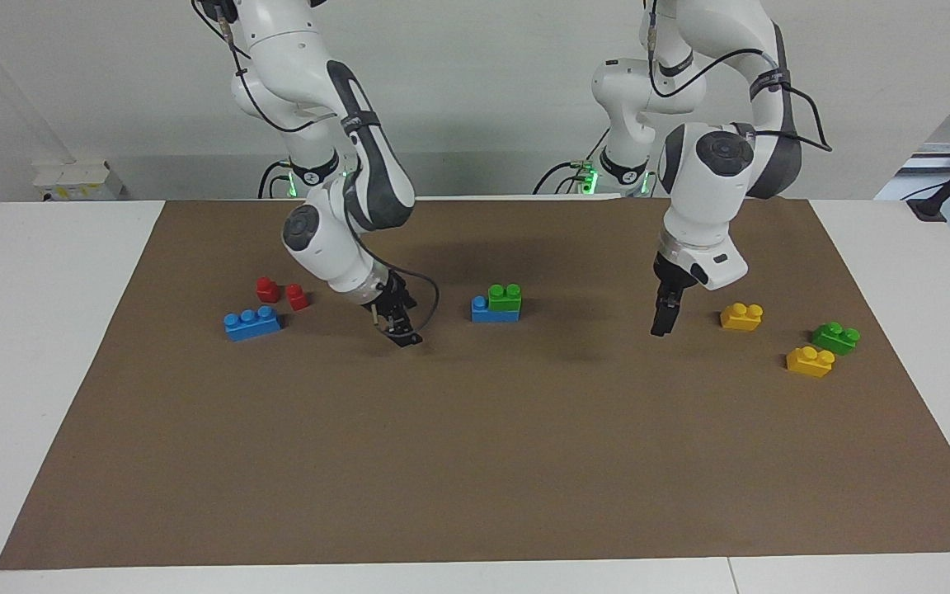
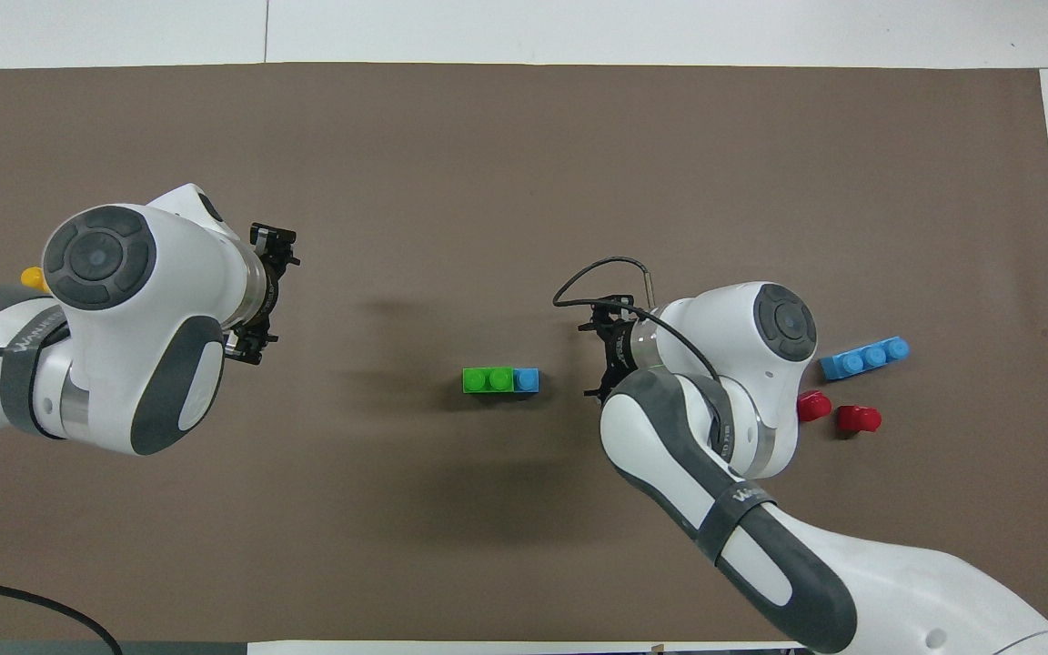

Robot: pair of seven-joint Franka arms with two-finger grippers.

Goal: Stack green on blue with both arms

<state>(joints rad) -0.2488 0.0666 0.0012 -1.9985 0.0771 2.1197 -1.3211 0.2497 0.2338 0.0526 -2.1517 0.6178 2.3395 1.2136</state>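
A green (image 1: 505, 297) two-stud brick sits pressed onto one end of a light blue (image 1: 482, 310) brick in the middle of the brown mat. From overhead the green (image 2: 488, 379) covers most of the blue (image 2: 529, 379), leaving one stud bare. Nothing touches this stack. My right gripper (image 1: 400, 331) hangs low over the mat, open and empty, between the stack and the red bricks; overhead shows the right gripper (image 2: 599, 353) a short gap from the blue end. My left gripper (image 1: 660, 322) is open and empty over the mat beside a yellow brick (image 1: 741, 316).
A second blue brick (image 1: 252, 322) and two red bricks (image 1: 267, 289) lie toward the right arm's end. Another yellow brick (image 1: 810, 360) and a second green brick (image 1: 835, 337) lie toward the left arm's end. The brown mat (image 1: 475, 462) covers most of the table.
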